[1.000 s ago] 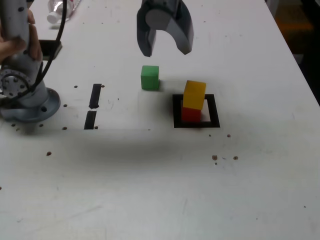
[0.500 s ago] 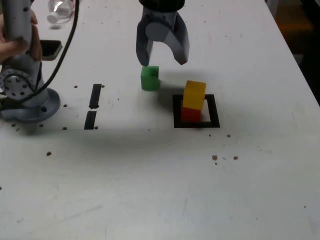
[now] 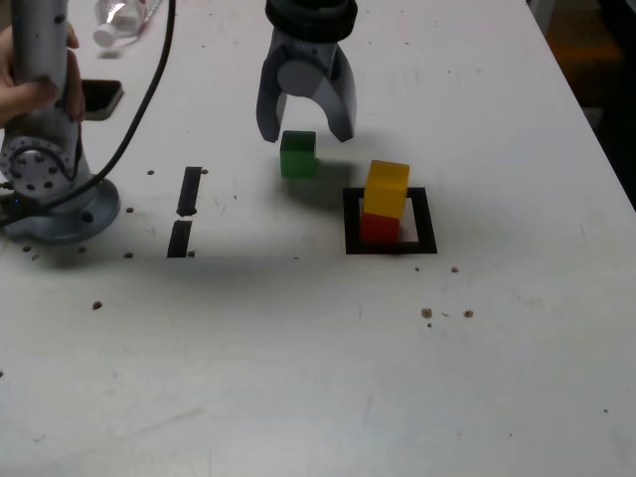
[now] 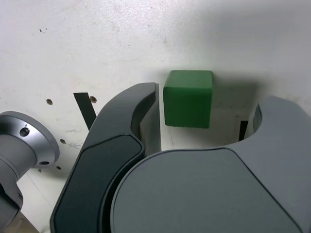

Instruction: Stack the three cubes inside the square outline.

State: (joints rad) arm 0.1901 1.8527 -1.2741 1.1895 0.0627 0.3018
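inside the black square outline (image 3: 429, 221), seen only from outside, the yellow cube (image 3: 387, 183) sits on the red cube (image 3: 380, 229). the wrist view instead brings up the green cube (image 4: 188, 99) (still unstacked, on the bare table (image 4: 121, 43)) near the gripper (image 4: 206, 109), whose fingers stand apart, gripping nothing.
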